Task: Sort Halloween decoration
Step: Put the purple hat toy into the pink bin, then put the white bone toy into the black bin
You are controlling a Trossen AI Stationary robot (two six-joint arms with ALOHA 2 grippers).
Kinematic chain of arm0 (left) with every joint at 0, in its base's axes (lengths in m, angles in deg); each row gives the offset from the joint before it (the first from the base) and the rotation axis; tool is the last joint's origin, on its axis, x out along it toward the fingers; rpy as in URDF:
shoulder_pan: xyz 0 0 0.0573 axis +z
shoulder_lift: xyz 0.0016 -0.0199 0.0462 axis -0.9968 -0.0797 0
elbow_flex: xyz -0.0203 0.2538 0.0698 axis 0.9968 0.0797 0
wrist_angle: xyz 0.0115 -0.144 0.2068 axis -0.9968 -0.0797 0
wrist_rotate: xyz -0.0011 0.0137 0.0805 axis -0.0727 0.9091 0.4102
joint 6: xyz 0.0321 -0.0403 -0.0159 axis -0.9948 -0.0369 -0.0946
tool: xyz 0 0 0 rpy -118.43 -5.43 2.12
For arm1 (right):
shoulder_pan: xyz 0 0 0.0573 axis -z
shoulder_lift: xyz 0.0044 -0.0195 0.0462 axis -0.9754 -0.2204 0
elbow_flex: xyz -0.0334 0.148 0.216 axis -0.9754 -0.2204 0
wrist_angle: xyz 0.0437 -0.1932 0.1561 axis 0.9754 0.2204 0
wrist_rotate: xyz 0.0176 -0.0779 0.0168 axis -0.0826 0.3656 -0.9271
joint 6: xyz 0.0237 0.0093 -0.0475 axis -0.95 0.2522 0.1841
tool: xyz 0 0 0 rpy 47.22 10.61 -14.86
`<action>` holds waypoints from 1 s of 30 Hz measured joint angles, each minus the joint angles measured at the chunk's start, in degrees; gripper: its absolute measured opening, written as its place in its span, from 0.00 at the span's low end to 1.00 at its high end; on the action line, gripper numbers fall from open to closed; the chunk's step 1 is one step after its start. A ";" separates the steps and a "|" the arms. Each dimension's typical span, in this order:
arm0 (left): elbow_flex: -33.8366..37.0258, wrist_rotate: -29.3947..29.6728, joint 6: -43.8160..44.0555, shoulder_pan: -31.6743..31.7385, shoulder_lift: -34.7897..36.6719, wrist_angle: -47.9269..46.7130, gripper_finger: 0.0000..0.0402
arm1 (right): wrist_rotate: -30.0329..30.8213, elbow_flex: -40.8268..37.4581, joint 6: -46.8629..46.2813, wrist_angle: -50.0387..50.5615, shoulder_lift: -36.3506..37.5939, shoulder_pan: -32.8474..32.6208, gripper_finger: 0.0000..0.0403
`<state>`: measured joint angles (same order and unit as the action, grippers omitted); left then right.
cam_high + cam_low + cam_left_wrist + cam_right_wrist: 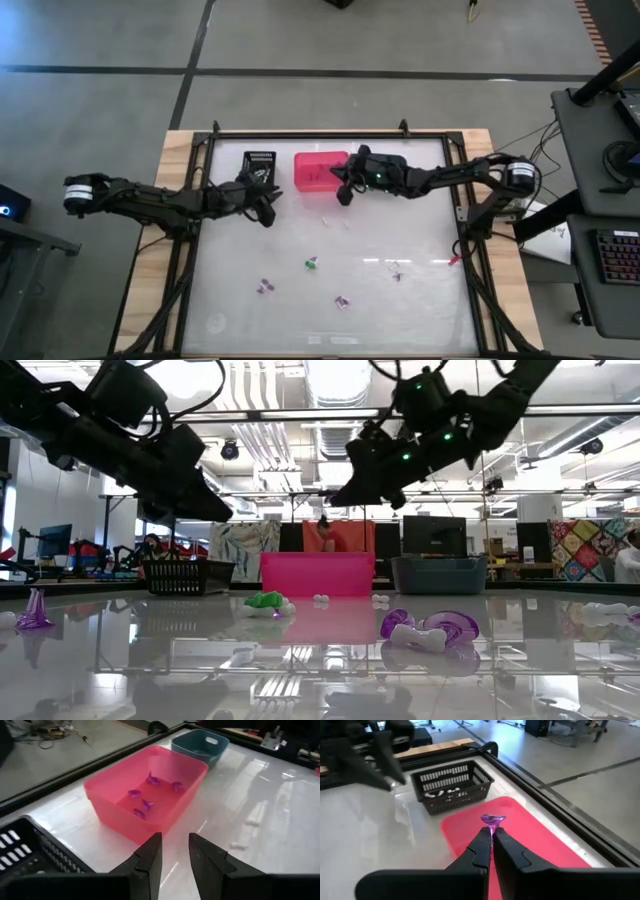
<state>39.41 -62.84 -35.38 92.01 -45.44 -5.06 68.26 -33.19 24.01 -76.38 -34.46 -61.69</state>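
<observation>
Right claw [491, 836] pinches a purple trinket [492, 819] over the pink bin [530, 832]; left claw [174, 851] hangs part-open, empty.

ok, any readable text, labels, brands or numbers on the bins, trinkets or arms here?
None can be read.
Pink plastic rectangular bin: no label visible.
Black slotted plastic basket: no label visible.
Teal plastic bin: no label visible.
Keyboard on the side desk: key markings too small to read.

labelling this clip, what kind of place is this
Likely a robotics lab or workshop: a glass-topped table in a wooden frame on bare concrete floor, desks with monitors behind it, and a keyboard alongside.
</observation>
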 joint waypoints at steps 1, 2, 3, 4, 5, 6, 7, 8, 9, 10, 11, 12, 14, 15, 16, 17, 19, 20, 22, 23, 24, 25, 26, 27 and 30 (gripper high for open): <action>0.00 -0.39 0.25 -0.17 0.00 -0.01 0.20 | 0.00 0.61 0.03 0.03 -0.60 0.25 0.02; 0.00 -1.11 0.35 -0.33 0.00 -0.02 0.20 | -0.01 1.13 0.02 0.07 -1.15 0.53 0.02; 0.00 -1.30 0.53 -0.59 0.00 -0.04 0.20 | 0.00 1.63 0.01 0.11 -1.72 0.68 0.02; 0.00 -1.42 0.67 -0.83 0.00 -0.02 0.20 | -0.01 2.14 0.01 0.27 -2.14 0.92 0.02; 0.00 -1.46 0.72 -1.04 0.00 -0.03 0.20 | -0.01 2.62 0.00 0.70 -2.48 1.09 0.02; 0.00 -1.46 0.72 -1.30 0.00 -0.05 0.20 | -0.02 3.11 0.02 1.25 -2.80 1.28 0.02; 0.00 -1.48 0.73 -1.41 0.00 -0.05 0.20 | -0.06 3.66 0.00 1.82 -3.13 1.36 0.02; 0.00 -1.48 0.73 -1.56 0.00 -0.06 0.20 | -0.04 4.22 0.00 2.63 -3.47 1.47 0.02; 0.00 -1.48 0.74 -1.65 0.00 -0.06 0.20 | -0.10 4.77 -0.07 3.70 -3.57 1.61 0.02; 0.00 -1.48 0.75 -1.70 0.00 -0.06 0.20 | -0.08 5.33 -0.76 5.09 -3.76 1.70 0.02; 0.00 -1.48 0.77 -1.72 0.00 -0.06 0.20 | -0.11 5.96 -1.30 5.83 -4.08 1.72 0.02; 0.00 -1.48 0.85 -1.72 0.00 -0.06 0.20 | -0.14 6.61 -1.63 6.53 -4.23 1.75 0.02; 0.00 -1.48 0.98 -1.74 0.00 0.08 0.20 | -0.14 7.56 -1.58 8.71 -4.45 1.72 0.03; 0.00 -1.48 0.96 -1.78 0.00 0.11 0.20 | -0.15 8.19 -1.71 9.54 -4.49 1.72 0.04; 0.00 -1.50 0.98 -1.80 0.00 0.14 0.20 | -0.16 8.59 -2.04 10.29 -4.53 1.72 0.05; 0.00 -1.49 0.98 -1.84 0.00 0.31 0.20 | -0.15 8.77 -2.11 10.97 -4.53 1.72 0.07; 0.00 -1.56 0.99 -1.92 0.00 0.58 0.20 | -0.15 9.15 -2.12 11.15 -4.53 1.72 0.11; 0.00 -1.83 1.08 -1.94 0.00 0.58 0.20 | -0.15 9.19 -2.16 11.24 -4.51 1.72 0.12; 0.00 -1.94 1.18 -1.94 0.00 0.60 0.20 | -0.15 9.49 -2.18 11.36 -4.51 1.72 0.16; 0.00 -2.06 1.20 -1.98 0.00 0.68 0.20 | -0.15 9.67 -2.19 11.52 -4.51 1.72 0.18; 0.00 -2.08 1.20 -2.04 0.00 0.70 0.20 | -0.15 9.75 -2.20 11.60 -4.49 1.72 0.20; 0.00 -2.25 1.20 -2.08 0.00 0.74 0.20 | -0.15 9.77 -2.19 11.61 -4.49 1.72 0.21; 0.00 -2.51 1.20 -2.11 0.00 0.91 0.20 | -0.15 9.77 -2.19 11.64 -4.49 1.72 0.23; 0.00 -2.65 1.25 -2.19 0.00 1.15 0.20 | -0.22 9.77 -2.19 11.81 -4.41 1.72 0.24; 0.00 -2.77 1.42 -2.57 0.00 1.53 0.20 | -0.73 9.77 -2.25 13.18 -3.58 1.53 0.26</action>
<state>39.41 -65.61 -33.96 89.44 -45.44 -3.53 67.53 -23.43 21.76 -63.20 -38.05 -60.16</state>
